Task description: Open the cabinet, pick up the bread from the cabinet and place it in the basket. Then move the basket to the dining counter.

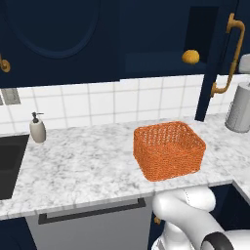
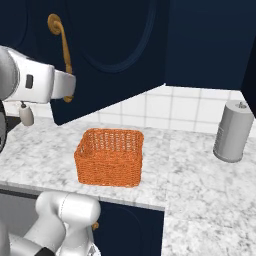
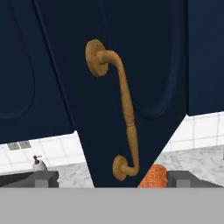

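The navy cabinet (image 1: 161,34) is open, its door (image 2: 110,45) swung out over the counter. The golden-brown bread (image 1: 190,56) sits on the shelf inside. The orange basket (image 1: 168,150) (image 2: 110,156) stands empty on the marble worktop below. In the hand view the brass handle (image 3: 124,109) runs down the door just ahead of my gripper (image 3: 113,180). My gripper is open, its fingertips (image 3: 41,178) wide apart with nothing between them. The dining counter is out of view.
A grey canister (image 1: 239,108) (image 2: 232,131) stands at the right of the worktop. A soap bottle (image 1: 37,128) and a black sink (image 1: 7,166) are at the left. My white forearm (image 2: 35,82) reaches toward the lower end of the door handle (image 2: 62,50).
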